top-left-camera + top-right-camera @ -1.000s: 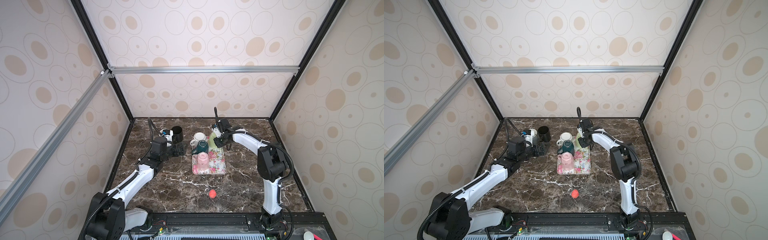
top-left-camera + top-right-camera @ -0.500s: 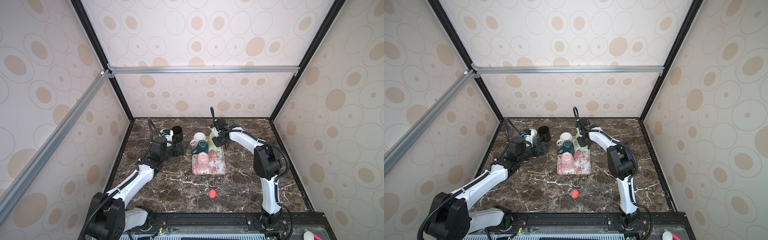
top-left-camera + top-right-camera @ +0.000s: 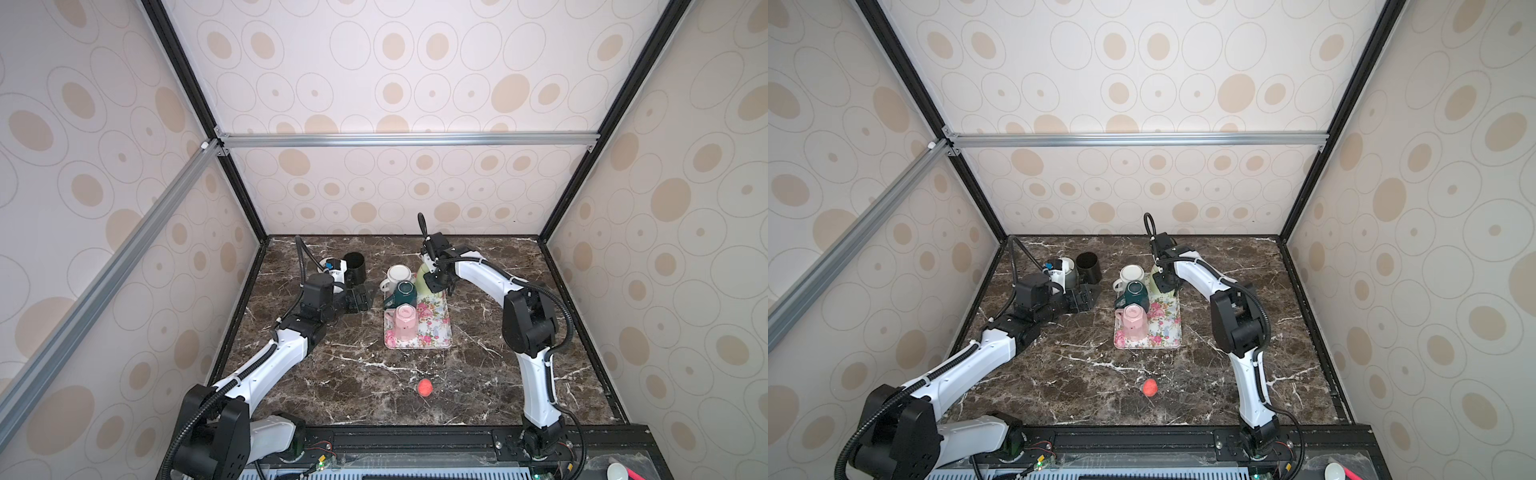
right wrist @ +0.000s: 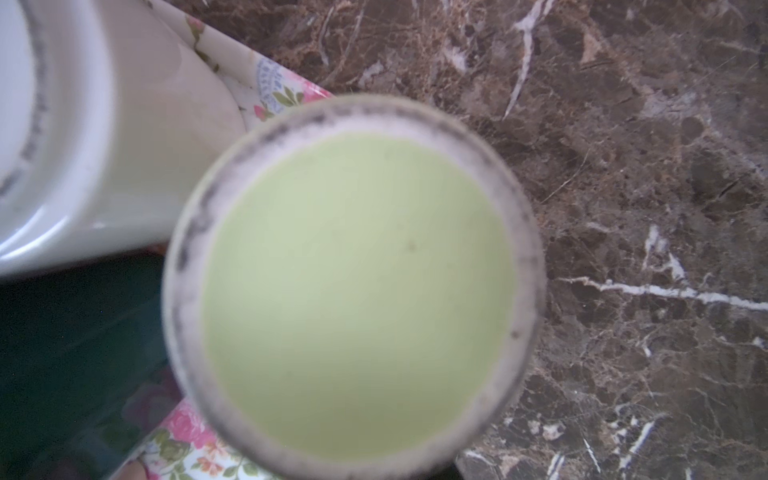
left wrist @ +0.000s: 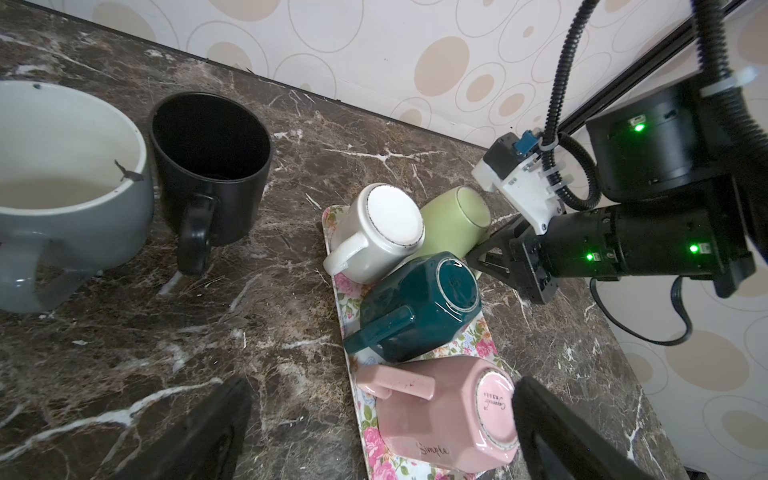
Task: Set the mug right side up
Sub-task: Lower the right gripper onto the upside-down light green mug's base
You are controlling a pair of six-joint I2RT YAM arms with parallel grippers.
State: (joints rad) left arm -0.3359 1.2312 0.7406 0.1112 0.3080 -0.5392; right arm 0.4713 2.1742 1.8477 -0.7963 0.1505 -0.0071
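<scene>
One green mug (image 5: 453,216) sits inverted at the tray's (image 3: 440,328) far right corner. Our right end effector (image 5: 482,257) is at it, but we cannot tell whether it pinches. The left end effector (image 3: 359,300) is spread. Next, we think: lift, then turn.

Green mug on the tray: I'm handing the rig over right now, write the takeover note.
Left gripper: open, empty, near the upright grey mug and black mug on the table.
Right gripper: at the green mug on the tray's far corner; can't tell whether it is gripping.
Done: grey and black stand upright.
Left: green, white mug, teal mug and pink mug are base-up on the tray.
</scene>
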